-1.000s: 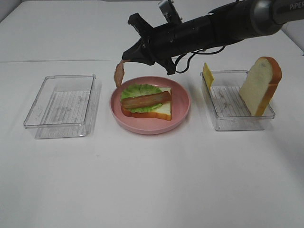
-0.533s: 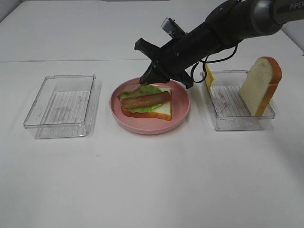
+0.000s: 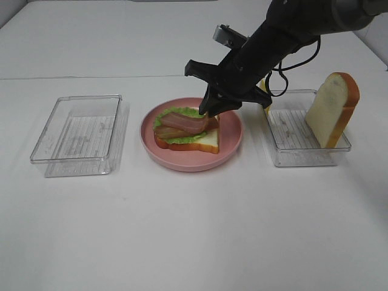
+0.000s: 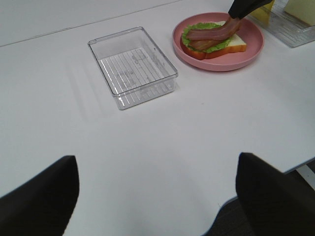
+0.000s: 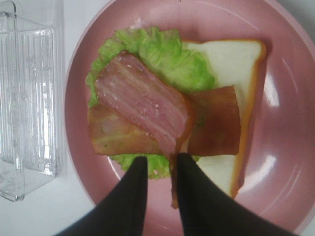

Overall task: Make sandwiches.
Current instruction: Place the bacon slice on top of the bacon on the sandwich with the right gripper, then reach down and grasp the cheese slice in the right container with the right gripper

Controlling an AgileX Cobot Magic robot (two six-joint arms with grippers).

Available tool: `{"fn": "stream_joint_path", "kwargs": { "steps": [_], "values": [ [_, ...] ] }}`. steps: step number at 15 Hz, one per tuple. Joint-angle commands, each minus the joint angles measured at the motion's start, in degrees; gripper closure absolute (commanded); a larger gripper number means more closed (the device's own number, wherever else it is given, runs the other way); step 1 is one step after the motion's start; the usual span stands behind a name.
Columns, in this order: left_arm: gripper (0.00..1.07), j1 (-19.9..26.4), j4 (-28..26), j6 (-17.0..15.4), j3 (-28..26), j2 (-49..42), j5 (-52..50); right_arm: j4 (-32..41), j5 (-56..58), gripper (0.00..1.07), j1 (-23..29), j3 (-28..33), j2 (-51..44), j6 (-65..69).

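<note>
My right gripper (image 5: pixel 158 169) is opening to let go of the right end of the 2nd bacon strip (image 5: pixel 142 105). Its long axis runs left from that end, slanting over the 1st strip (image 5: pixel 216 123), lettuce (image 5: pixel 167 54) and bread (image 5: pixel 231 59) on the pink plate (image 5: pixel 290 147) mid-table. My left gripper (image 4: pixel 157 162) hangs spread apart, well left.

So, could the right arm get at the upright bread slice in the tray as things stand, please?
Probably not yet: the right gripper is just letting go of a bacon strip over the pink plate and must finish that first. Otherwise the bread slice stands exposed in its clear tray, nothing above it.
</note>
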Motion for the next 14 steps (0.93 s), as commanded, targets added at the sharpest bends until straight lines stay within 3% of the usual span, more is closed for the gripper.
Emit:
{"fn": "stream_joint_path", "kwargs": {
  "steps": [1, 2, 3, 5, 7, 11, 14],
  "values": [
    [0.24, 0.06, -0.34, 0.23, 0.34, -1.15, -0.63, -0.57, 1.09, 0.45, -0.06, -0.29, -0.52, 0.23],
    [0.24, 0.06, -0.34, 0.23, 0.34, -1.15, -0.63, -0.57, 2.58, 0.35, -0.06, -0.63, -0.52, -0.34],
    [0.24, 0.06, -0.34, 0.23, 0.34, -1.15, -0.63, -1.20, 6.36, 0.33, -0.06, -2.23, -0.52, -1.20],
    [0.24, 0.06, -0.34, 0.23, 0.34, -1.15, -0.63, -3.61, 13.24, 0.33, -0.06, -5.61, -0.52, -1.09],
    [0.24, 0.06, -0.34, 0.23, 0.34, -1.15, -0.63, -10.66, 21.77, 0.33, -0.06, -10.49, -0.52, 1.66],
    [0.24, 0.06, -0.34, 0.23, 0.34, -1.15, -0.63, -25.50, 28.88, 0.33, -0.06, -16.96, -0.52, 7.73],
    [0.25, 0.06, -0.34, 0.23, 0.34, -1.15, -0.63, -32.66, 30.77, 0.33, -0.46, -21.26, -0.52, 9.51]
  ]
}}
